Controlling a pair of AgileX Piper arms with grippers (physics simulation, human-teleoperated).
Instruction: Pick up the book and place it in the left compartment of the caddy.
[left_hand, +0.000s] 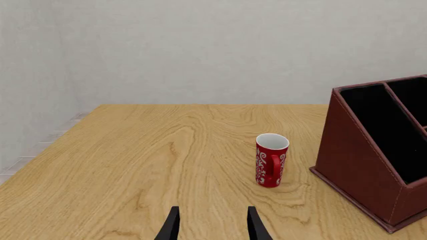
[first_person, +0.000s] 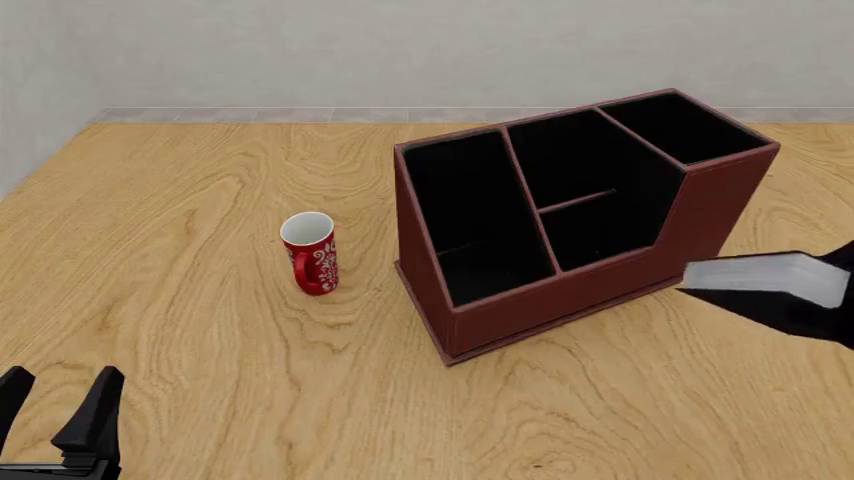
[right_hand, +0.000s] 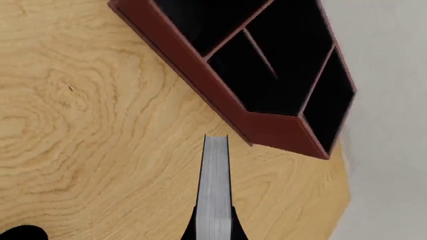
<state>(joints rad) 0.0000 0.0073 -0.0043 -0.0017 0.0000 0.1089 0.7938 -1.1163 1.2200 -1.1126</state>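
Observation:
The book (first_person: 754, 272) shows its white page edges under a black cover at the right edge of the front view. My right gripper (first_person: 817, 292) is shut on it, just right of the caddy's (first_person: 561, 300) low front. In the right wrist view the book (right_hand: 215, 185) sticks out from my right gripper (right_hand: 213, 233) toward the caddy (right_hand: 267, 125). The caddy is a reddish-brown box with a black inside. Its left compartment (first_person: 467, 215) is a long slot with nothing in it, also seen in the left wrist view (left_hand: 383, 130). My left gripper (first_person: 56, 400) stands open near the front left table edge, holding nothing.
A red mug (first_person: 311, 252) with a white pattern stands upright left of the caddy, also seen as the mug (left_hand: 271, 160) ahead of my left gripper (left_hand: 213, 221). Two smaller divided slots (first_person: 587, 190) and a right slot (first_person: 681, 125) fill the caddy's other end. A pale wall runs behind the table.

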